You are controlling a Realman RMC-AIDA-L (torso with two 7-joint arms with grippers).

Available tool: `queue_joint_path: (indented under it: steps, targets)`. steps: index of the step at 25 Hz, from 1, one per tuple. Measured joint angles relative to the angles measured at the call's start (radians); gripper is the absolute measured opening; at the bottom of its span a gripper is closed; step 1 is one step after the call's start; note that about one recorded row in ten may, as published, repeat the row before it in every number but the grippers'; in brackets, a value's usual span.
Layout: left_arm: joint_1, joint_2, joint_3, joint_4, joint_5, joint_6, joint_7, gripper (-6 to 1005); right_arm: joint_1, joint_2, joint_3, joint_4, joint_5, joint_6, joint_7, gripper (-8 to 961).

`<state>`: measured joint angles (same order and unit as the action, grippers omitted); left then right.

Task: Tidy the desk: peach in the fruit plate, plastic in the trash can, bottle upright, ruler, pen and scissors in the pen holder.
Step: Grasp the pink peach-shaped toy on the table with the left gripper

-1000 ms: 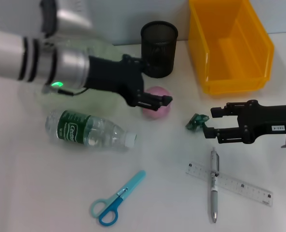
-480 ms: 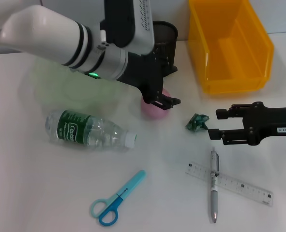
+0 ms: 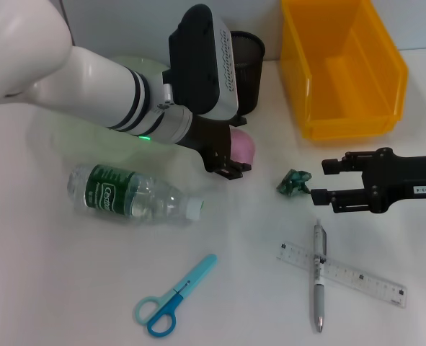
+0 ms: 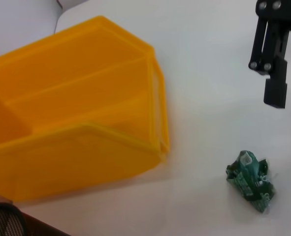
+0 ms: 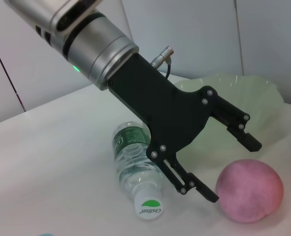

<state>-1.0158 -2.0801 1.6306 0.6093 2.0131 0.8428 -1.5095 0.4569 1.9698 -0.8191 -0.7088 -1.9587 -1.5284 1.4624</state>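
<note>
Left end effector (image 5: 231,162), fingers spread, has swung down beside the peach (image 5: 250,191), which sits on the worktop (image 3: 68,274) near the fruit plate (image 5: 248,101), so a grasp looks imminent.

On the white desk (image 3: 68,288), the pink peach (image 3: 243,148) sits near the black mesh pen holder (image 3: 246,68) — pale-green fruit plate (image 5: 243,98) behind it. The bottle (image 3: 130,193) lies on its side. The yellow trash can (image 3: 342,68) stands open. A crumpled green plastic scrap (image 3: 293,182), clear ruler (image 3: 357,277), pen (image 3: 318,285) across it, and blue scissors (image 3: 171,299) lie flat.
</note>
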Motion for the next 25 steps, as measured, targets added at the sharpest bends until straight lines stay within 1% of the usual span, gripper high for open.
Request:
queue_joint_path:
  steps: [2, 5, 8, 9, 10, 18, 21, 25]
  targets:
    - [0.007, 0.000, 0.030, 0.000, -0.011, -0.019, -0.009, 745, 0.000, 0.000, 0.000, 0.001, 0.000, 0.000, 0.000, 704]
    - [0.010, 0.000, 0.035, -0.003, -0.021, -0.026, -0.006, 742, -0.001, 0.000, 0.000, 0.004, 0.000, 0.000, 0.000, 703]
    - [0.014, 0.000, 0.093, -0.012, -0.062, -0.073, 0.000, 739, -0.005, 0.000, -0.005, 0.003, 0.000, -0.001, 0.000, 702]
    - [0.014, 0.000, 0.093, -0.012, -0.062, -0.073, 0.000, 738, -0.006, 0.000, -0.005, 0.003, 0.000, -0.001, 0.000, 702]
    - [0.017, 0.000, 0.124, -0.013, -0.072, -0.101, -0.002, 738, -0.006, 0.000, -0.005, 0.002, 0.000, -0.002, 0.000, 701]
    - [0.023, 0.000, 0.147, -0.013, -0.108, -0.126, 0.002, 730, -0.009, 0.000, -0.009, 0.003, 0.000, -0.006, 0.001, 699]
    - [0.029, 0.000, 0.180, -0.014, -0.124, -0.147, 0.003, 727, -0.010, 0.000, -0.005, 0.001, -0.001, -0.014, 0.001, 698]
    - [0.032, 0.000, 0.200, -0.014, -0.126, -0.166, -0.001, 723, -0.010, -0.001, -0.001, 0.001, -0.001, -0.016, 0.001, 696]
